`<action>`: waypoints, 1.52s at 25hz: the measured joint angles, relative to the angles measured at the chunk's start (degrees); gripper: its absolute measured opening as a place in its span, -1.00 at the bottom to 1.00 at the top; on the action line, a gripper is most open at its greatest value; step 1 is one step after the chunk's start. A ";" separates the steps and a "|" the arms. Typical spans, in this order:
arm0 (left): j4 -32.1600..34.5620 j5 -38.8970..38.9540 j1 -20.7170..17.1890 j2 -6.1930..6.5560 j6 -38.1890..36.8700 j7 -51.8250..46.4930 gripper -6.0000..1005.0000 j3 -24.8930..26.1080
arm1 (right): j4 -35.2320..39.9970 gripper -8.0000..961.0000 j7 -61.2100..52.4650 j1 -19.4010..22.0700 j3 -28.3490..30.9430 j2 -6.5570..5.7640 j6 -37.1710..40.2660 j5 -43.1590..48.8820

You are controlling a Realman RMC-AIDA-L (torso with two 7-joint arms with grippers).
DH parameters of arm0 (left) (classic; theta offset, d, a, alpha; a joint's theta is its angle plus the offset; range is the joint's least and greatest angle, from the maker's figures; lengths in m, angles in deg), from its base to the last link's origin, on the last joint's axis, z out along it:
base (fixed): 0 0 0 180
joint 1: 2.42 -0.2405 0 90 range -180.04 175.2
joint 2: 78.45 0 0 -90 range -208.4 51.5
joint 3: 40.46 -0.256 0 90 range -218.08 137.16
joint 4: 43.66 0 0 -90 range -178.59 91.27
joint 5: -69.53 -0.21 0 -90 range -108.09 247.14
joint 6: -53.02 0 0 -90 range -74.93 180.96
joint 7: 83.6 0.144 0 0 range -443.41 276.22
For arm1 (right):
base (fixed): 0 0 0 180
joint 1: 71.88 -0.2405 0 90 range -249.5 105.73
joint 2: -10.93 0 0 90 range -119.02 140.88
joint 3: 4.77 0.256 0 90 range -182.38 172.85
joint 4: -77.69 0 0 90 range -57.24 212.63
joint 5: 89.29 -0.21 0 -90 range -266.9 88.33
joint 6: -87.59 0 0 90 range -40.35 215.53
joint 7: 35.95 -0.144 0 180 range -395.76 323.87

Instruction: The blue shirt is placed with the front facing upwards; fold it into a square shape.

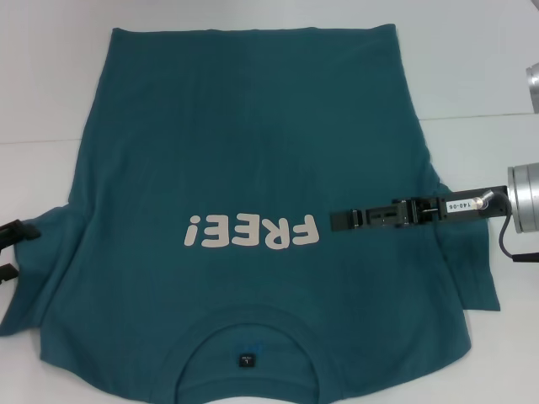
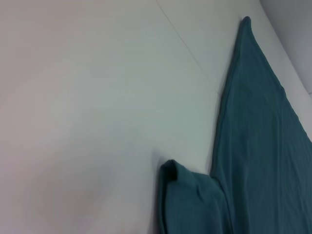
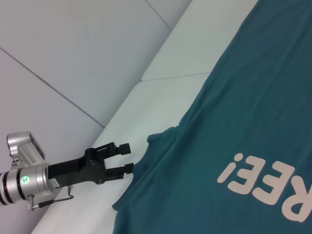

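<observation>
1. One garment on the tabletop (image 1: pixel 50 84): the blue shirt (image 1: pixel 253 143) lies spread flat and front up. It fills the middle of the head view, with the collar (image 1: pixel 244 324) at the bottom edge and the hem at the top. The white lettering (image 1: pixel 253 231) sits centre frame and reads upside down.
2. The left gripper (image 1: pixel 24 250) is at the far left edge of the head view, level with the sleeve (image 1: pixel 50 278) there. It is released, with both black fingers spread and nothing between them. In the right wrist view the lower finger looks to be just touching the sleeve's edge; real contact I cannot tell.
3. The right gripper (image 1: pixel 338 220) reaches in from the right edge and hangs over the chest, just beside the first letter. It shows edge-on, so whether it is released or clenched I cannot tell. The sleeve (image 1: pixel 467 269) on that side lies below and to the right of it.
4. Judged step: first side fold, starting with a sleeve pinch. No fold is made yet.
5. To do it well, slide one finger under the sleeve hem and take both cloth layers, not only the top one.
6. Lift low and carry the sleeve toward centre frame, keeping the fold line parallel to the shirt's side edge.
7. Risk: the sleeve at the left is bunched, as the left wrist view shows, so a shallow pinch may slip or drag the body askew.
</observation>
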 joint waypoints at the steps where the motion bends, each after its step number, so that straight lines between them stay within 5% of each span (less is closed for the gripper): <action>1: -0.04 0.00 0.04 -0.02 0.05 0.00 0.71 0.00 | -0.02 0.96 0.00 0.08 0.00 0.00 -0.11 0.00; 38: -1.51 -1.24 2.31 0.48 -1.44 0.10 0.58 -2.93 | -0.07 0.96 0.41 0.28 0.34 -0.08 -0.18 0.00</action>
